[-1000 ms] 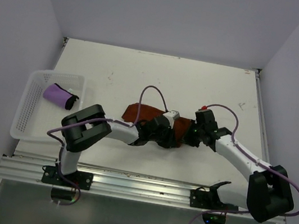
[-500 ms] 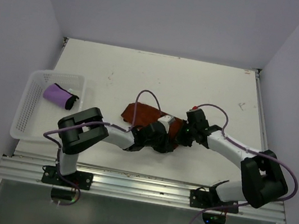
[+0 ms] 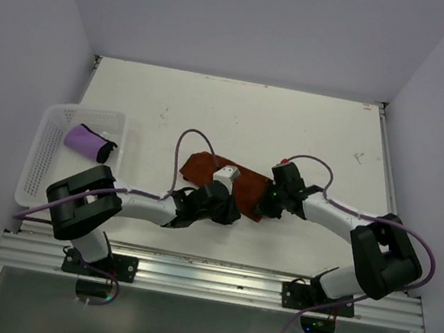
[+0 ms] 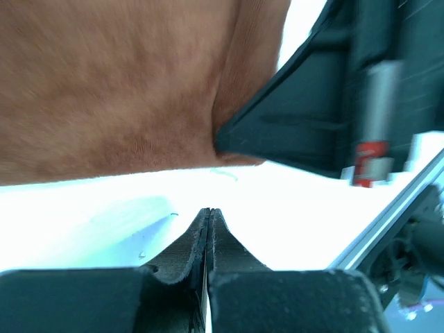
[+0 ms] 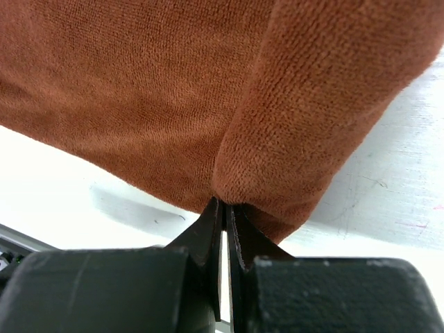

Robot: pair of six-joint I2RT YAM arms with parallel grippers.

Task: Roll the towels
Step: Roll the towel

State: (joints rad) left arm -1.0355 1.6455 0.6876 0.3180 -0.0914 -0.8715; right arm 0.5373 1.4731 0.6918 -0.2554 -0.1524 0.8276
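Rust towel (image 5: 139, 90), right wrist view: soft napped pile, light and limp, doubled into a plump fold. Best taken by the hem at the crease. The right gripper (image 5: 223, 208) is there, jaws all but pressed together, nipping cloth as far as I judge.

Left wrist view: left gripper (image 4: 208, 218) has its jaws pressed together, empty, on the white worktop (image 4: 104, 208) just short of the hem.

Top view: towel lies mid-worktop. Purple towel (image 3: 86, 142) sits rolled in the basket (image 3: 38, 180). Against a second ago, both wrists have slid left; purple roll unmoved.
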